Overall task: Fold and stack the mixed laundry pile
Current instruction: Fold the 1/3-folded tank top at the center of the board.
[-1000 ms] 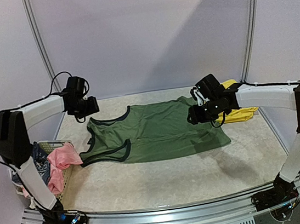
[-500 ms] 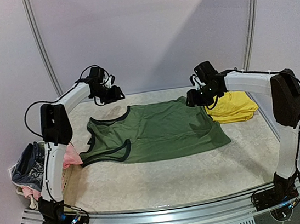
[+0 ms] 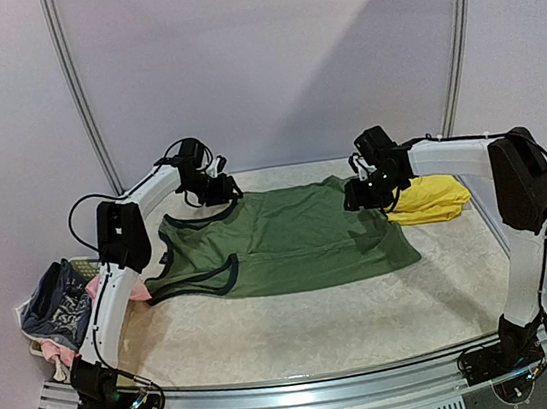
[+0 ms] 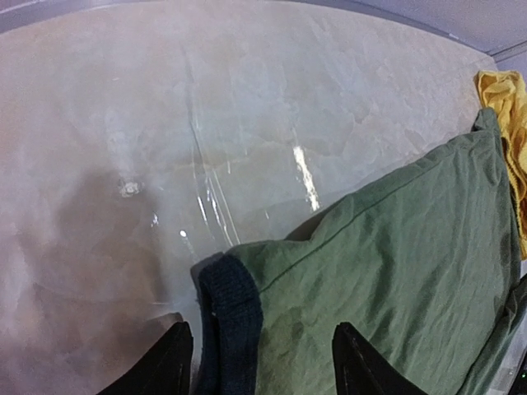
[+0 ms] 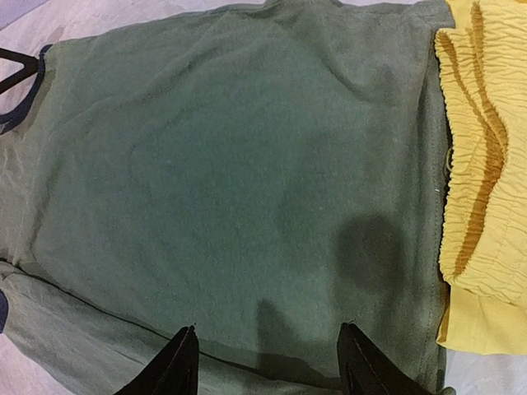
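- Top [image 3: 283,238]: olive green with dark-trimmed armholes and neck. It lies spread flat on the table [image 3: 320,324], mid-field, straps toward the left and hem toward the right.
- Shorts [image 3: 432,199]: yellow, bunched in a low heap at the far right of the table. They touch the top's hem edge. In the right wrist view the gathered waistband runs right along that edge.
- Left gripper [image 4: 263,366]: reaches to the far left corner of the top, over the underarm end of the far armhole's trim. Jaws apart, one finger on each side of the trim's dark end, nothing pinched between them. Cannot tell whether the fingertips touch the cloth.
- Right gripper [image 5: 268,362]: over the far right corner of the top, just inside the hem, with the shorts close beside it. Jaws apart above plain green fabric, gripping nothing. Its shadow falls on the cloth near the hem.
- In the way: the shorts crowd the hem corner where the right gripper hangs. Beyond the trim on the left side there is only bare table.
- Rest of the pile is at the near left table edge, well apart from both grippers: a blue-grey piece [image 3: 55,306] draped over the basket [image 3: 74,262], and a pink piece [image 3: 140,292] showing beside it.
- The left arm's lower link crosses in front of the basket and hides part of its contents.
- Near half of the table, in front of the top, is open marbled surface.
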Controlling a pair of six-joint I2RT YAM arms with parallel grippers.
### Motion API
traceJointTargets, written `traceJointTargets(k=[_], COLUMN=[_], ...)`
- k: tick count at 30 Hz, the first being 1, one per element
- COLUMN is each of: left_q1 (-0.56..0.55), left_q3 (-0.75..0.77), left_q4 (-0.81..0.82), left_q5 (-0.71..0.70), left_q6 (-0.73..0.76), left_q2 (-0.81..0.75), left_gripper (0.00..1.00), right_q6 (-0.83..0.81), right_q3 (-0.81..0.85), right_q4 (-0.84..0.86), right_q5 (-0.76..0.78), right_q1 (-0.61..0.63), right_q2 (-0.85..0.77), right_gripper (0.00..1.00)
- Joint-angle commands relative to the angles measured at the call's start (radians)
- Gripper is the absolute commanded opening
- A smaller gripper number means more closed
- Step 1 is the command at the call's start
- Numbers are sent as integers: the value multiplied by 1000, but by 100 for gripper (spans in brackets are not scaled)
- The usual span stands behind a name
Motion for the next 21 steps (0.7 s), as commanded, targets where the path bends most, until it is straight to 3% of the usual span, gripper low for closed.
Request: traceJointTargets(k=[1,9,11,13,14,21], left_q1=[-2,8,9,12,16,82], left_q3=[40,76,75,69,57,-245], left_q4=[57,166,181,181,180,304], left_q5=[18,102,107,99,85,11], left_q6=[-55,-167,-174,-176,-180,-210], left_q2=[59,132,138,134,126,-51], left_gripper=[59,47,30,6,0,0], right_q6=[3,4,3,0,-2,7], right_q3=[-27,-42,-42,-37,-32,75], right_q4=[25,23,25,26,24,5], right_q5=[-19,-10,-7,-3,1,10], right_q1=[3,3,3,3,3,-12], right_q2=[12,10,11,12,16,35], right_gripper=[58,58,58,58,58,59])
